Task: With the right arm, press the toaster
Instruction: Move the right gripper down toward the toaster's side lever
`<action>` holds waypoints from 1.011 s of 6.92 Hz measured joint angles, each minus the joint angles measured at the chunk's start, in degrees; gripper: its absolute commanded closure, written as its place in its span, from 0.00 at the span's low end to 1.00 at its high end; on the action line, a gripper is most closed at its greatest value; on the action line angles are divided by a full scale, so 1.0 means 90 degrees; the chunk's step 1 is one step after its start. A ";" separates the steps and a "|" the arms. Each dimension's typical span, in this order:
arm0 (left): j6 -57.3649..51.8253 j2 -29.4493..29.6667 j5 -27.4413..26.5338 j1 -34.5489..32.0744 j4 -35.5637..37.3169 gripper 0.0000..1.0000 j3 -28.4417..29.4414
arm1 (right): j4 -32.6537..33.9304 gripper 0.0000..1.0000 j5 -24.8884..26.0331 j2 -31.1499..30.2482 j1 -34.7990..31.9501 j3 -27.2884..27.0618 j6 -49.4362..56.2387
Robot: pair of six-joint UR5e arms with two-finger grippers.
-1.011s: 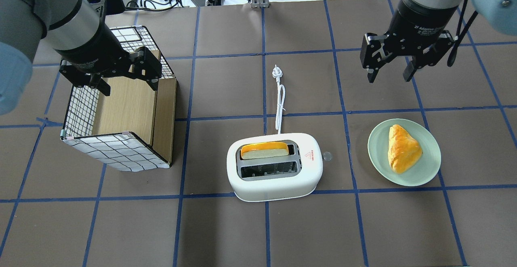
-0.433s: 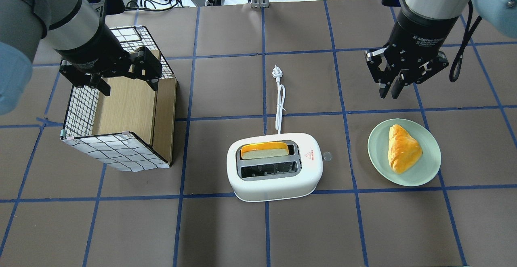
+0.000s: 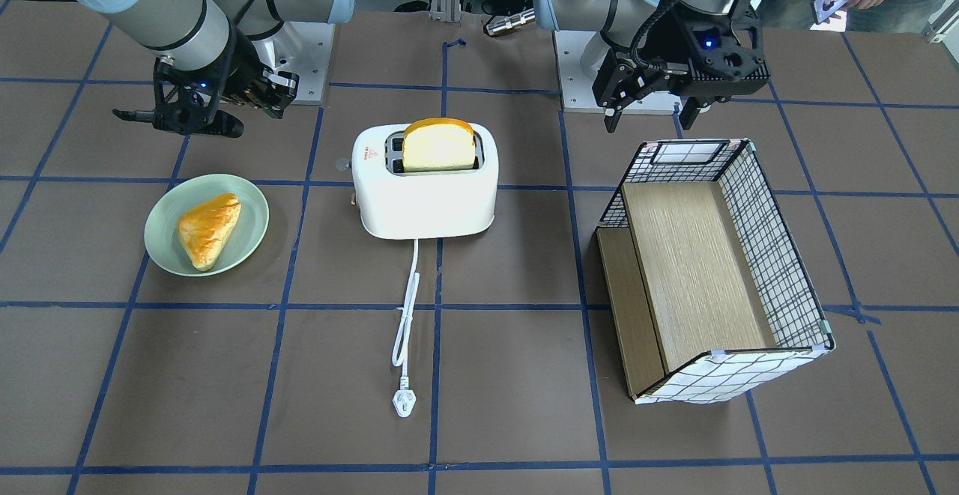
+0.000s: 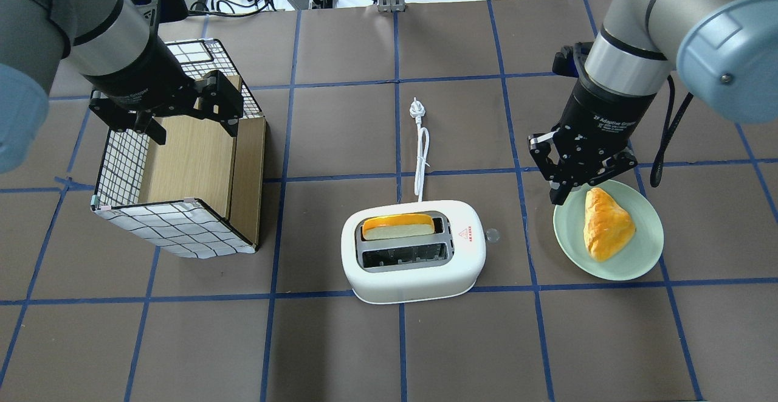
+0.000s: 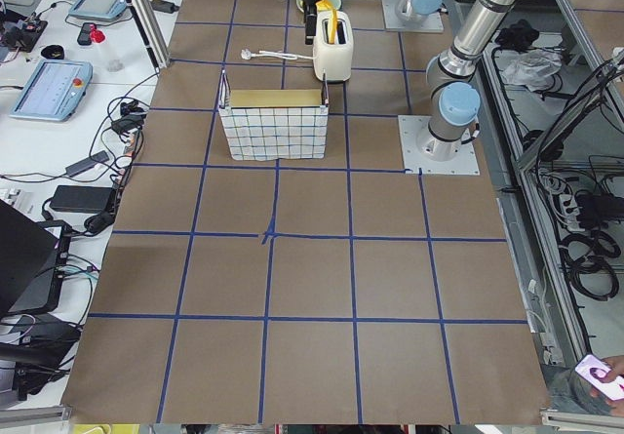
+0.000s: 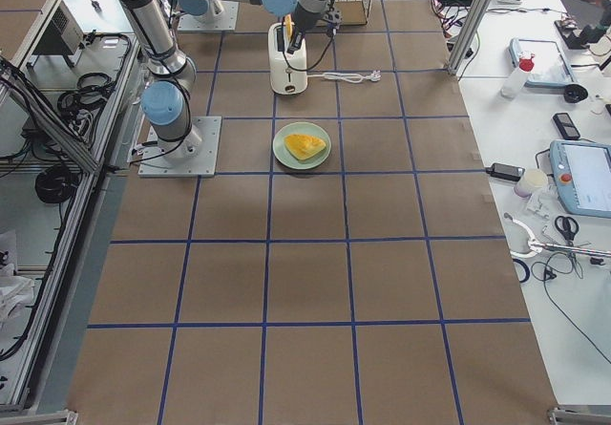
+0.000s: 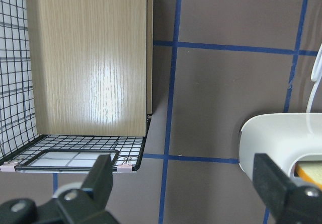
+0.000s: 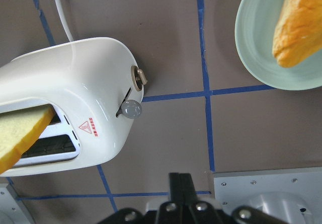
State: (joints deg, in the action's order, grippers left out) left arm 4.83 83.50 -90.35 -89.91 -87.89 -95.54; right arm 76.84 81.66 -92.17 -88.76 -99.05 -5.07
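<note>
The white two-slot toaster (image 4: 413, 268) stands mid-table with a bread slice (image 4: 398, 225) in its far slot. Its grey lever knob (image 4: 492, 235) is on its right end and also shows in the right wrist view (image 8: 132, 109). My right gripper (image 4: 556, 198) is shut and empty. It hangs above the far-left rim of the green plate (image 4: 644, 256), to the right of the lever and apart from it. My left gripper (image 4: 194, 128) is open and empty over the grid-patterned box (image 4: 182, 232). The toaster also shows in the front view (image 3: 425, 203).
A pastry (image 4: 605, 222) lies on the green plate, right of the toaster. The toaster's white cord and plug (image 4: 420, 159) run away from it toward the table's far side. The open grid box with wooden inner panels lies at the left.
My right gripper has shut its fingers and moved nearer and left, down to the plate's far-left rim, closer to the toaster's lever. The left arm has not moved.
</note>
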 measured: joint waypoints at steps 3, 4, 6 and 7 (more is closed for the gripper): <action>0.0000 0.0000 0.0000 0.0000 0.0000 0.00 0.0000 | 0.0619 1.00 -0.0510 0.0059 0.0003 -0.0725 0.0001; 0.0000 0.0000 0.0000 0.0000 0.0000 0.00 0.0000 | 0.0869 1.00 -0.0687 0.0169 0.0006 -0.0826 -0.0006; 0.0000 0.0000 0.0000 0.0000 0.0000 0.00 0.0000 | 0.1197 1.00 -0.1032 0.0379 0.0008 -0.0883 0.0013; 0.0000 0.0000 0.0000 0.0000 0.0002 0.00 0.0000 | 0.1295 1.00 -0.1202 0.0445 0.0008 -0.0886 0.0027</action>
State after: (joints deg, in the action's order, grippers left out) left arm 4.83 83.50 -90.35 -89.91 -87.87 -95.54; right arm 88.49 70.84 -88.16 -88.68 -107.02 -4.82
